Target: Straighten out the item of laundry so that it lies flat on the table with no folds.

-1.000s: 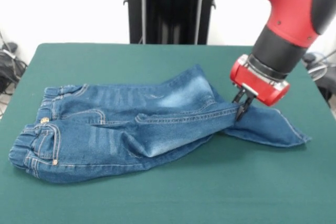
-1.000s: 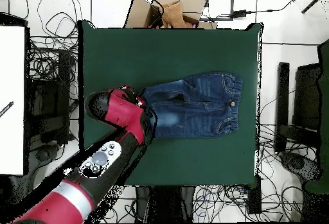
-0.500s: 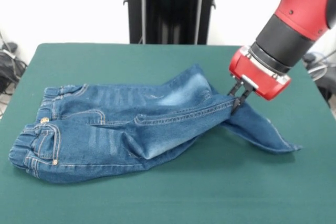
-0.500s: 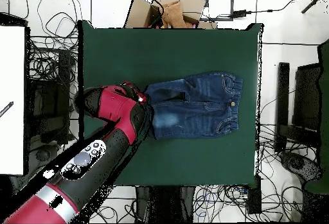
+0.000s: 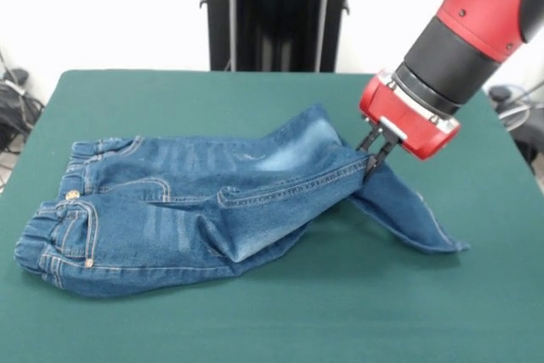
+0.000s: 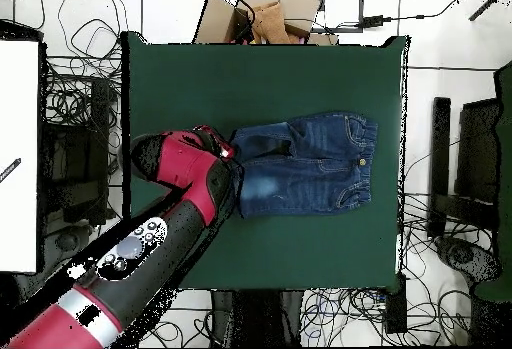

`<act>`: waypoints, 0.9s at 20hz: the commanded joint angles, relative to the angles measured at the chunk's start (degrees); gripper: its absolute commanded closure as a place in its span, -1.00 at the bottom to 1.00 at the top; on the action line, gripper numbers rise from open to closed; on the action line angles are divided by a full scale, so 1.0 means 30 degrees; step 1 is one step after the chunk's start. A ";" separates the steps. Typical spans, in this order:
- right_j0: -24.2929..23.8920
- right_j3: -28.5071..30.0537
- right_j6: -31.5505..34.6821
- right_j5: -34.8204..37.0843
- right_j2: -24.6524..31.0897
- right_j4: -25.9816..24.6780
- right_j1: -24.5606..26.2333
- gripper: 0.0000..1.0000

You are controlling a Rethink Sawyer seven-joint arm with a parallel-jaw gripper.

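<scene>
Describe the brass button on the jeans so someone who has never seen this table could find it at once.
On the green table lie blue jeans, one leg pinched in the tool. Follow them to the other end, the gathered waistband. Just inside it sits the button, the larger brass disc; the rivets nearby are smaller.

Blue jeans (image 5: pixel 195 201) with faded pale patches, dark green table (image 5: pixel 255 320)
</scene>
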 commanded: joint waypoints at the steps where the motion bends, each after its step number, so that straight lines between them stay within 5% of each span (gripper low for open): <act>1: -0.0885 -0.0762 0.4853 0.0421 0.1661 0.0124 0.0170 1.00; 18: -0.0699 -0.2797 0.6757 0.0974 0.2466 0.1366 0.1580 1.00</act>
